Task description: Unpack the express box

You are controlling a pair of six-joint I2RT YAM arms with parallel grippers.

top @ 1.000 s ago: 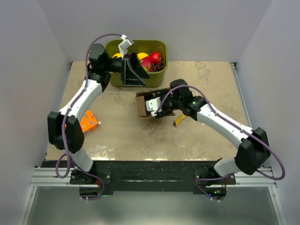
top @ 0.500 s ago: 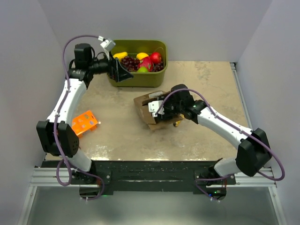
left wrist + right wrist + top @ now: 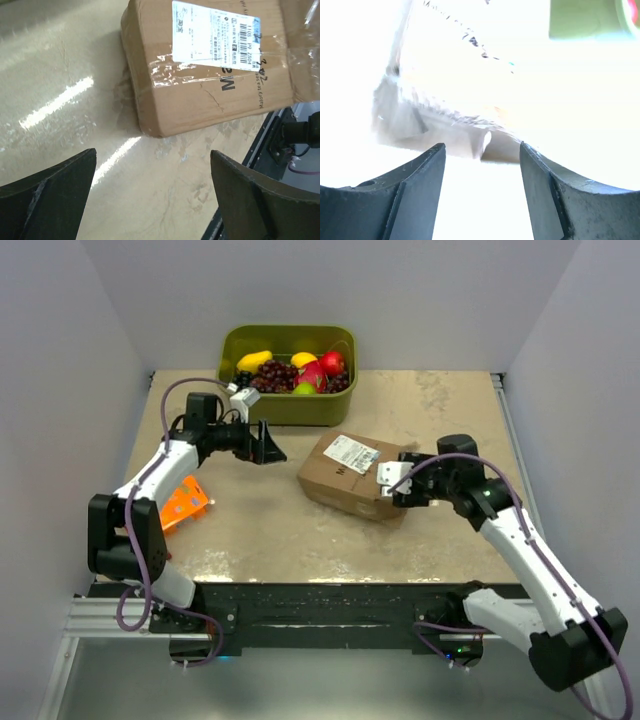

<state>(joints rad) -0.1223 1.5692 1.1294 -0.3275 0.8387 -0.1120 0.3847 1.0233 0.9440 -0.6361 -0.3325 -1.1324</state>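
Left gripper (image 3: 275,443) gapes empty; right gripper (image 3: 395,483) half-open, hold unclear, at small brown cardboard box (image 3: 345,475): probably light, stiff; grasp across its narrow end.

Table (image 3: 450,410): box (image 3: 345,475) at centre. Bin (image 3: 300,410) behind it at the far edge, fruit (image 3: 295,372) inside. Orange object (image 3: 180,502) at the left edge. Left gripper (image 3: 268,443) left of box; right gripper (image 3: 392,483) at its right end.

There's a white paper label (image 3: 210,35) stuck on the small brown cardboard shipping carton (image 3: 200,107), carrying a barcode (image 3: 246,26) and rows of print too fine to read. Beside it, bold black print (image 3: 228,84) on the cardboard: only "Ma" is readable.
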